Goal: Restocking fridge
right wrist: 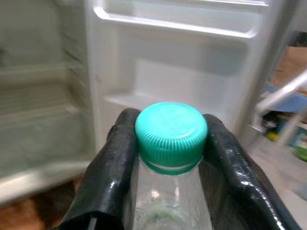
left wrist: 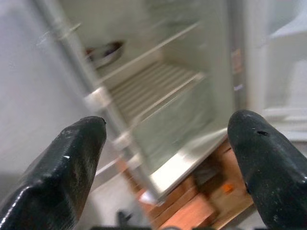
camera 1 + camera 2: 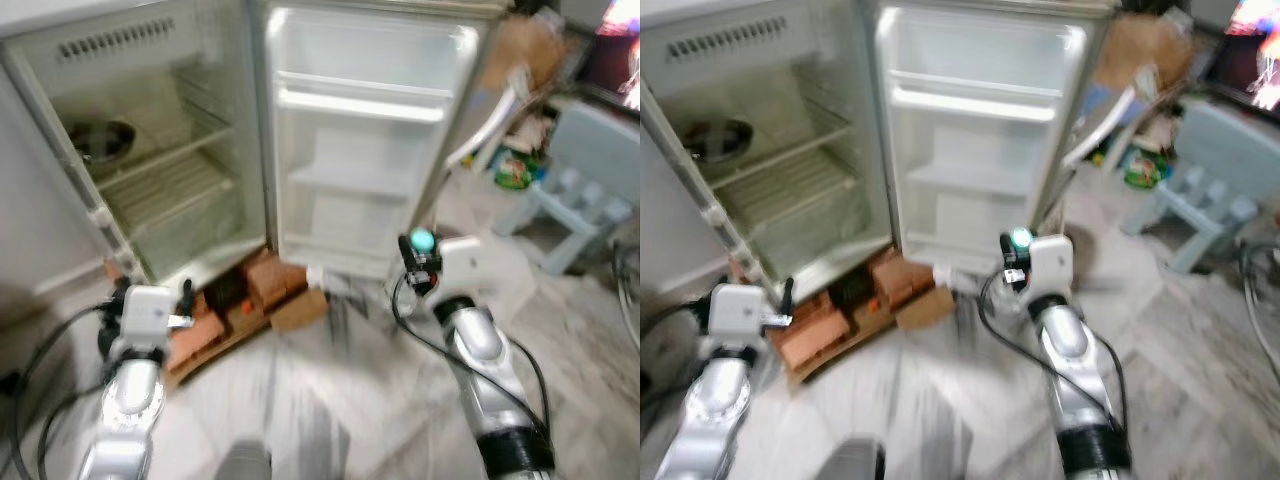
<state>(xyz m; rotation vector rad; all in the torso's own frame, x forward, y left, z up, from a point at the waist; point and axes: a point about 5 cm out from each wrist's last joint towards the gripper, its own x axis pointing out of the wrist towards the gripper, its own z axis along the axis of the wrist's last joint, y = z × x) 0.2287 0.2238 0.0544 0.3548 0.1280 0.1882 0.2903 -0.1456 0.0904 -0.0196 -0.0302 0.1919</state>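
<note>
clear bottle (image 1: pixel 168 191) clamped between right gripper (image 1: pixel 170 158) fingers (image 1: pixel 110 167), facing fridge door (image 3: pixel 365 140)

The fridge (image 3: pixel 190 150) stands wide open on bricks, its white door (image 3: pixel 365 140) swung fully out with bare shelves; a dark bowl (image 3: pixel 100 140) sits on its upper wire shelf. A clear bottle (image 1: pixel 168 191) with a teal ribbed cap (image 1: pixel 171 132) is held upright in the right gripper before the door.

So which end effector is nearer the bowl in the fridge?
Left. The left end effector hangs open below the fridge compartment holding the bowl; the right end effector, gripping a bottle, faces the door.
</note>
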